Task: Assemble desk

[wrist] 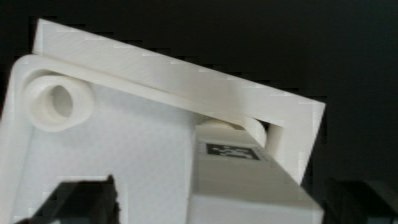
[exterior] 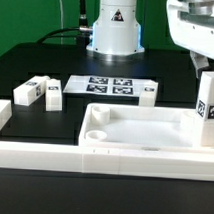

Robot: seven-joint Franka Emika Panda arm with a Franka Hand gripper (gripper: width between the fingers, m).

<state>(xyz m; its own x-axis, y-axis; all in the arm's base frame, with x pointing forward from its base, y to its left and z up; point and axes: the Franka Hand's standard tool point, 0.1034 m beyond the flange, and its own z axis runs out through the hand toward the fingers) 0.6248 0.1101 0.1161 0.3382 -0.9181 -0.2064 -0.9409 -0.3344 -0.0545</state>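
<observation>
At exterior view's right end of desk top | square leg upright at corner, seating in it unclear | jaws spread astride leg, not pinching | likely light, stiff, smooth plastic | best taken across flat sides, mid-height | spare legs loose on counter

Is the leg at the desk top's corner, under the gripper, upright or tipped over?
Upright. The leg stands on end at a corner of the desk top, on the exterior view's right, tag face vertical.

A robotics lab: black table, tag-printed marker board, white arm base.
</observation>
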